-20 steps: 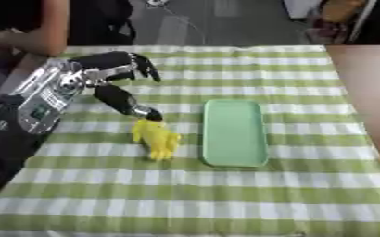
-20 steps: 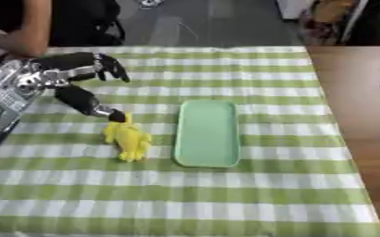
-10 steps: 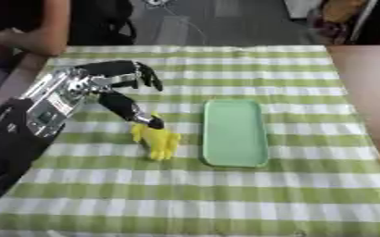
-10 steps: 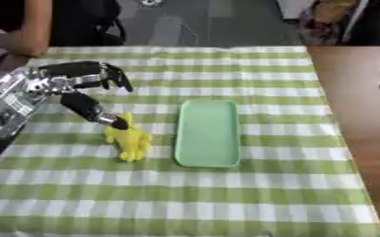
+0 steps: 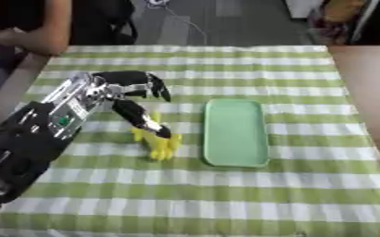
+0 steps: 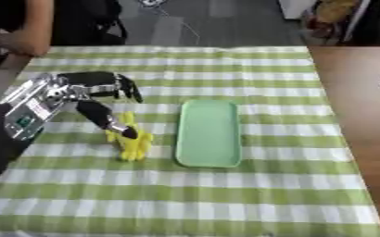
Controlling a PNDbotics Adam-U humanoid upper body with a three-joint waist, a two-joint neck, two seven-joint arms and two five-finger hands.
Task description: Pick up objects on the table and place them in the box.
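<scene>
Left hand (image 5: 132, 88) hangs released over a yellow toy (image 5: 155, 140), thumb still above it; green tray (image 5: 235, 132) lies beside on the worktop (image 5: 225, 194).

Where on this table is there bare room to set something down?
Bare cloth lies along the near edge and right of the green tray. The tray's inside is bare. Crowded: left of the tray, where the left hand reaches for the yellow toy.
</scene>
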